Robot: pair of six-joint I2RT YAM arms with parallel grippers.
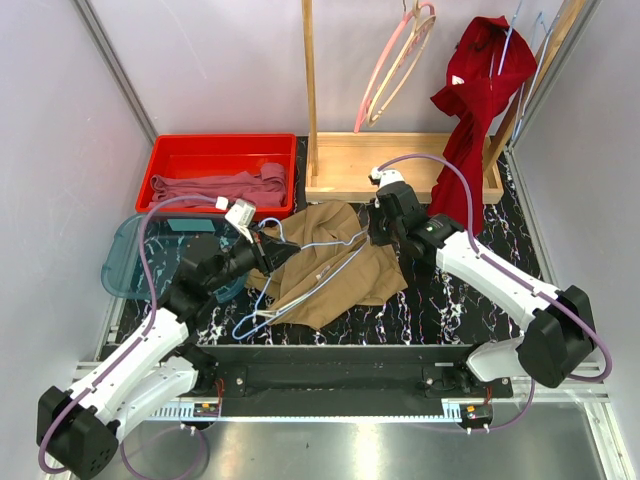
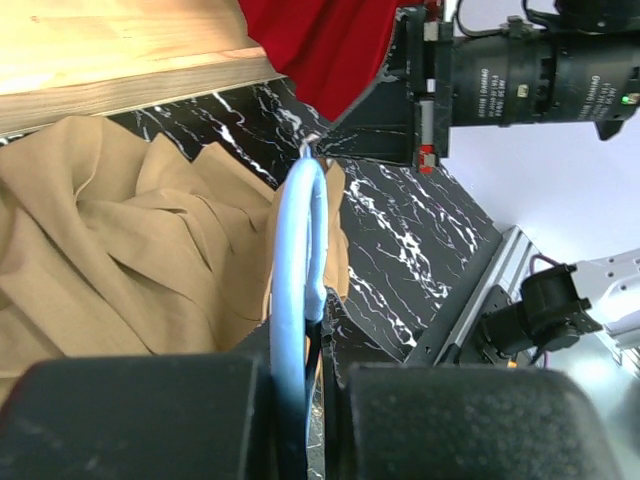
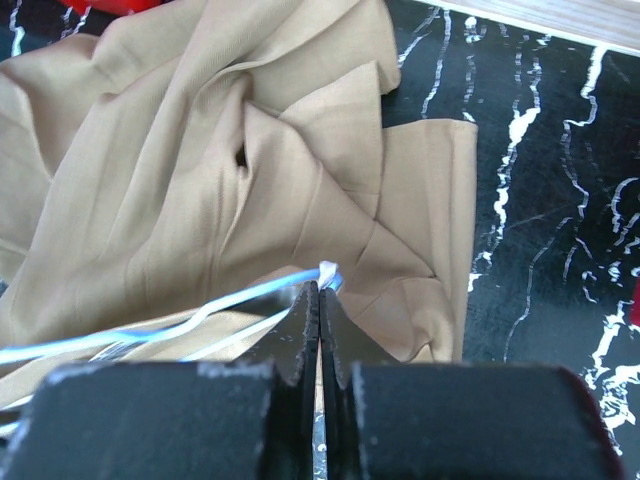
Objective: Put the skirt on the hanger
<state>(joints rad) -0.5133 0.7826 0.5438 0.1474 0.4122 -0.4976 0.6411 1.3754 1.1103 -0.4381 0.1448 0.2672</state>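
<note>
The tan skirt (image 1: 340, 262) lies crumpled on the black marble table, also in the left wrist view (image 2: 120, 230) and the right wrist view (image 3: 220, 170). The light-blue wire hanger (image 1: 300, 290) lies slantwise across it. My left gripper (image 1: 272, 252) is shut on the hanger's wire (image 2: 298, 230), which rises between its jaws (image 2: 325, 335). My right gripper (image 1: 378, 236) is shut over the skirt's right side. Its tips (image 3: 318, 292) touch a corner of the hanger (image 3: 328, 272); whether they pinch it I cannot tell.
A red bin (image 1: 170, 152) holding mauve cloth stands at the back left, with a teal tray (image 1: 122, 262) in front of it. A wooden rack base (image 1: 400, 165) is behind the skirt. A pink hanger (image 1: 395, 65) and a dark red garment (image 1: 480, 90) hang above.
</note>
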